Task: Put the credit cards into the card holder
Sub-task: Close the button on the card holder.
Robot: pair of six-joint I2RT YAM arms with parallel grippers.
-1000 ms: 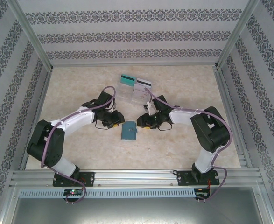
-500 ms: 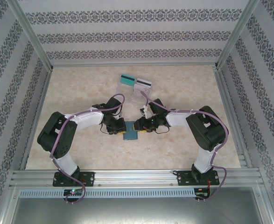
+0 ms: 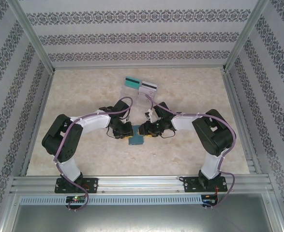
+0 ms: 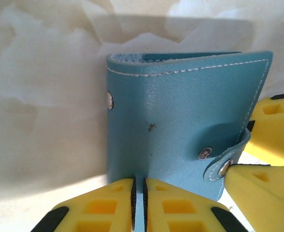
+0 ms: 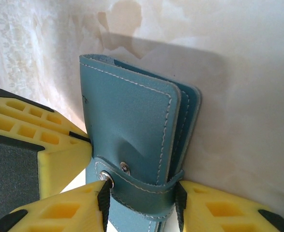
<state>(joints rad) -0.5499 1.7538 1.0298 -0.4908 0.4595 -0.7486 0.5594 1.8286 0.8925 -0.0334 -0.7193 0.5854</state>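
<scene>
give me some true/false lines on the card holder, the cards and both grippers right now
1. The card holder is folded shut. True.
2. The left gripper is shut on the card holder's edge. True.
3. The right gripper hangs well away from the card holder. False: it is part open around the clasp tab.
4. The teal card is tucked inside the card holder. False: it lies out beyond both grippers, beside the white card.

You are looking at the white-and-black left arm (image 3: 91, 120) and right arm (image 3: 187, 121), trailing purple cables (image 3: 126, 100) and wearing yellow latticed fingers (image 4: 180, 212).
</scene>
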